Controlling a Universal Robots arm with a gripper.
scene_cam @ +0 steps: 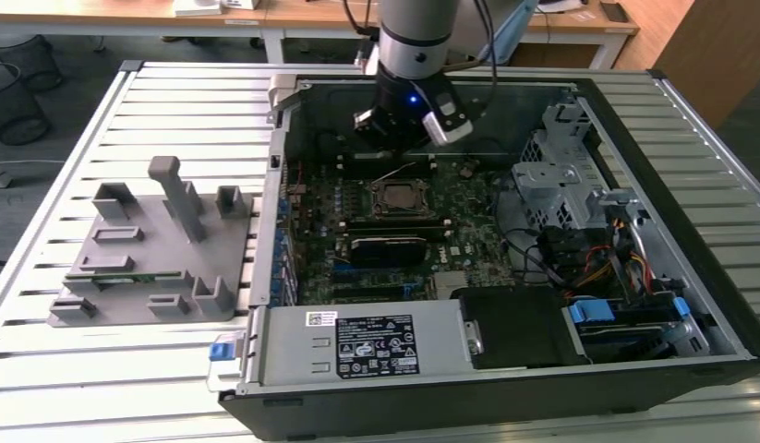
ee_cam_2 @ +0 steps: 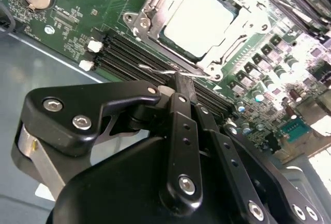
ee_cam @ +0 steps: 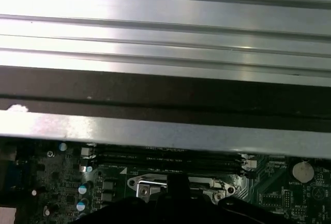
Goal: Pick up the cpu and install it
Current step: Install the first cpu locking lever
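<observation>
The cpu [ee_cam_2: 200, 19], a flat square chip with a silvery top, lies in the motherboard socket [scene_cam: 396, 197] inside the open computer case, ringed by the socket's metal frame [ee_cam_2: 147, 14]. My gripper [scene_cam: 404, 146] hangs over the motherboard just beyond the socket, toward the far wall of the case. In the second wrist view its black fingers come together at the tip [ee_cam_2: 181, 81] with nothing between them, right beside a thin wire lever [ee_cam_2: 163, 71] at the socket's edge. The socket frame [ee_cam: 181, 185] also shows past the gripper body in the first wrist view.
A grey plastic fixture block [scene_cam: 158, 249] with upright posts stands on the slatted metal table [scene_cam: 59, 369], on the exterior view's left. The case walls [scene_cam: 276, 185] surround the board. A power supply [scene_cam: 355, 346] fills the near end, and drive cages and cables [scene_cam: 577, 203] the right.
</observation>
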